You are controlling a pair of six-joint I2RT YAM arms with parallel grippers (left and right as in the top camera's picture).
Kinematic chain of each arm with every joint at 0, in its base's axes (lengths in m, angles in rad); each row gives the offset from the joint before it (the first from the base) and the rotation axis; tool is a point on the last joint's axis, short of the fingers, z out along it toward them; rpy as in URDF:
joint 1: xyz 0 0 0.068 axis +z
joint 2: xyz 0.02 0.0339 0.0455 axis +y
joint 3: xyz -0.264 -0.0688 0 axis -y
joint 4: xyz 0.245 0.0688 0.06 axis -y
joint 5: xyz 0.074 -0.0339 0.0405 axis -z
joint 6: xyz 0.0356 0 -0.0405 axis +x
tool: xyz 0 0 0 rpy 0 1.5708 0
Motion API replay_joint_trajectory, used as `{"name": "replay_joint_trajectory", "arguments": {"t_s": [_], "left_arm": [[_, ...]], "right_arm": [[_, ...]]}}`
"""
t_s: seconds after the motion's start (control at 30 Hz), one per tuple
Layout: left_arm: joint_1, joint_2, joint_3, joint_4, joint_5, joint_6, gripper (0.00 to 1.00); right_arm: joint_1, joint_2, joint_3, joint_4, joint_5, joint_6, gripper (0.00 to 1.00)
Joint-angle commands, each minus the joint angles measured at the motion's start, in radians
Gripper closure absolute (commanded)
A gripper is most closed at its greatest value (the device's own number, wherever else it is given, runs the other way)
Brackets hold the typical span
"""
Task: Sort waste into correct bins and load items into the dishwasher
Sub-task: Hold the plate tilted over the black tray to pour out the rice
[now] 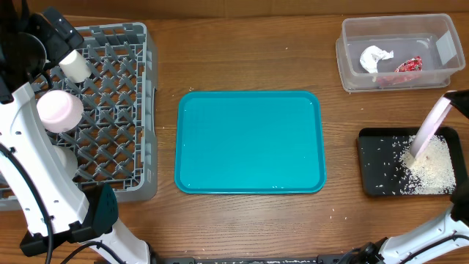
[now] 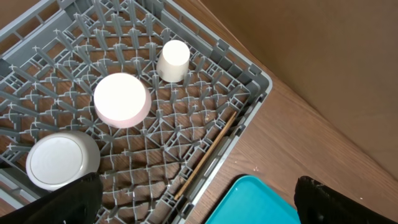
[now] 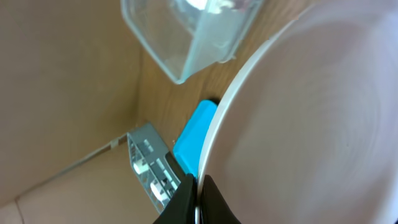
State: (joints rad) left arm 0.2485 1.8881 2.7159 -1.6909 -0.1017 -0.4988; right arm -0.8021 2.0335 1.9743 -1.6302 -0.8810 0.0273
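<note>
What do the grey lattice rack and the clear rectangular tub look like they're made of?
The grey lattice dish rack looks like moulded matte plastic, judging by its uniform ribs. The clear rectangular tub seems to be glossy transparent plastic, since its walls are see-through.

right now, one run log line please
left tool: open above rack | cup, two bowls: in rack | right tool: shut on plate, tilted over black tray | crumbs: in black tray | napkin, wrapper: in clear tub
</note>
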Motion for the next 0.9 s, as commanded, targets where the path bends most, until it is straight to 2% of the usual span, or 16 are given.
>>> {"name": "replay_joint_trajectory", "arguments": {"t_s": [0.0,0.03,0.07,0.17,0.2,0.27,0.33,0.37,0.4,0.5,0.53,0.63,0.67,0.8,0.87], "left_arm": [[0.000,0.001,0.002,0.002,-0.003,0.002,0.00],[0.000,0.001,0.002,0.002,-0.003,0.002,0.00],[0.000,0.001,0.002,0.002,-0.003,0.002,0.00],[0.000,0.001,0.002,0.002,-0.003,0.002,0.00],[0.000,0.001,0.002,0.002,-0.003,0.002,0.00],[0.000,0.001,0.002,0.002,-0.003,0.002,0.00],[0.000,0.001,0.002,0.002,-0.003,0.002,0.00],[0.000,0.001,0.002,0.002,-0.003,0.002,0.00],[0.000,0.001,0.002,0.002,-0.003,0.002,0.00],[0.000,0.001,0.002,0.002,-0.003,0.002,0.00],[0.000,0.001,0.002,0.002,-0.003,0.002,0.00],[0.000,0.001,0.002,0.002,-0.003,0.002,0.00],[0.000,0.001,0.002,0.002,-0.003,0.002,0.00],[0.000,0.001,0.002,0.002,-0.003,0.002,0.00],[0.000,0.001,0.002,0.002,-0.003,0.002,0.00]], "right_arm": [[0.005,-0.023,-0.005,0.036,0.089,0.124,0.96],[0.005,-0.023,-0.004,0.035,0.087,0.146,0.96],[0.005,-0.023,-0.004,0.029,0.030,0.111,0.96],[0.009,-0.023,-0.004,-0.024,-0.146,-0.122,0.96],[0.010,-0.023,-0.005,-0.030,-0.138,-0.131,0.96],[0.011,-0.023,-0.005,-0.002,-0.042,-0.014,0.96],[0.011,-0.023,-0.005,0.032,0.126,0.206,0.96],[0.011,-0.023,-0.005,0.035,0.158,0.261,0.96],[0.011,-0.023,-0.005,0.035,0.126,0.246,0.96],[0.016,-0.023,-0.005,-0.012,-0.147,-0.074,0.96],[0.017,-0.023,-0.005,-0.032,-0.171,-0.109,0.96],[0.018,-0.023,-0.005,0.002,-0.076,0.090,0.96],[0.018,-0.023,-0.004,0.005,-0.081,0.111,0.96],[0.039,-0.023,-0.006,-0.064,-0.268,-0.142,0.96],[0.071,-0.025,-0.006,-0.064,-0.235,-0.148,0.96]]}}
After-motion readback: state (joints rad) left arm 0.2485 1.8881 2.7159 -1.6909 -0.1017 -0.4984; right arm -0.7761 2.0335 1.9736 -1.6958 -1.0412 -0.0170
